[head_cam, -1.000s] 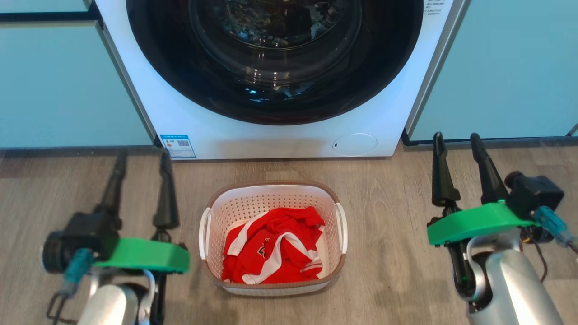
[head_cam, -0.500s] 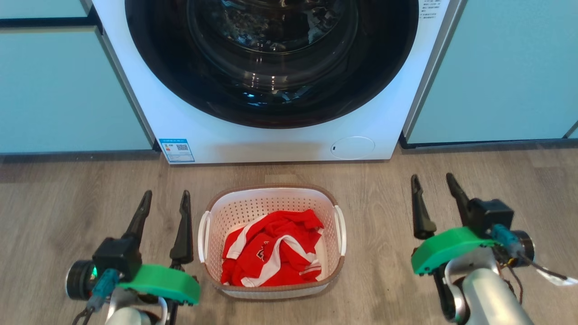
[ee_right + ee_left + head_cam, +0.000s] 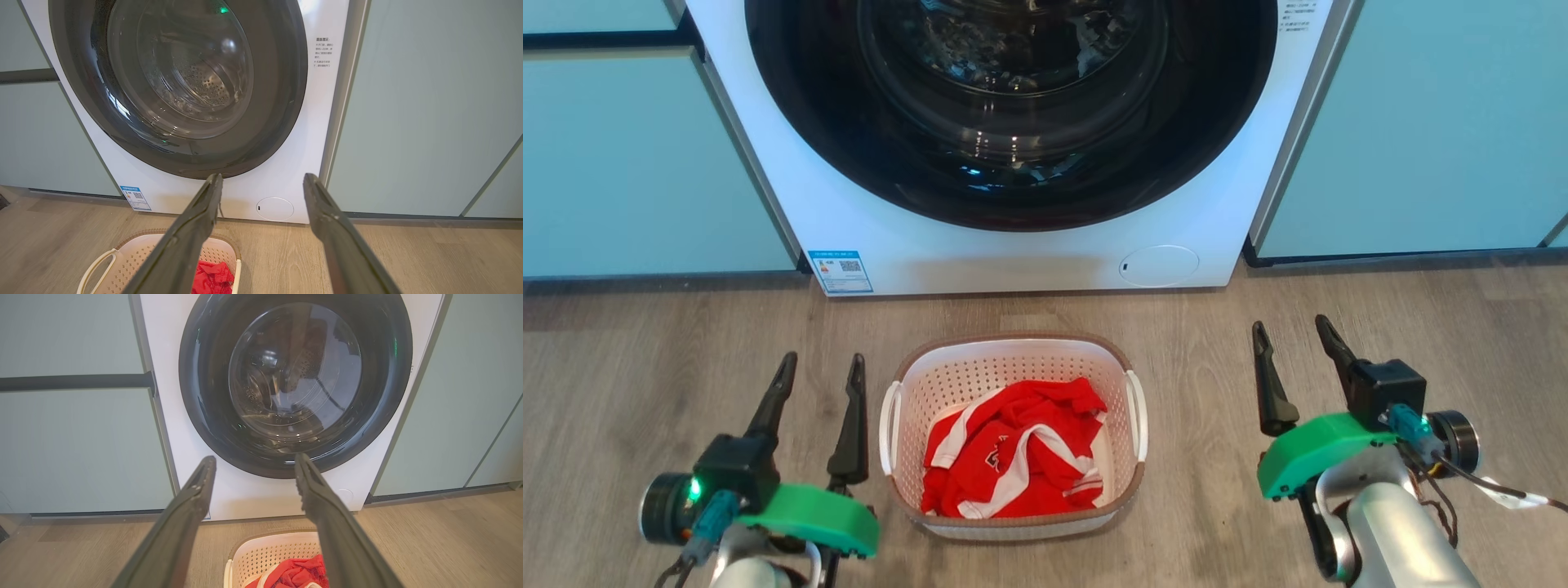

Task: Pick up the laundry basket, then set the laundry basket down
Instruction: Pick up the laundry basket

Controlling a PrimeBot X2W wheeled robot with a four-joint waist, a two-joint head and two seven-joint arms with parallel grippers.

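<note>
The laundry basket (image 3: 1013, 371) sits on the wooden floor (image 3: 1201, 392), with the washing machine (image 3: 890, 245) close behind its far rim and a red garment (image 3: 1013, 449) heaped inside it. Its left handle (image 3: 888, 425) and right handle (image 3: 1139, 425) face outward, one to each side. Its longer axis therefore appears to run handle to handle, across the robot's front, though the downward view foreshortens it and this is only a judgement. Both claws are released, jaws spread wide and grasping nothing, their fingers pointing past the basket toward the washer. The left gripper (image 3: 823, 363) stands just beside the basket's left handle, its inner finger close to that handle yet apart from it. The right gripper (image 3: 1291, 325) stands well apart from the basket's right handle, with a broad strip of bare floor between them. The basket thus lies inward of each claw and seemingly lower than both, since each wrist view has it at the bottom edge, under the fingers. The left arm is the nearer — the right has much farther to come in. The lift likely turns on closing that uneven gap, so that both arms reach a handle together.
</note>
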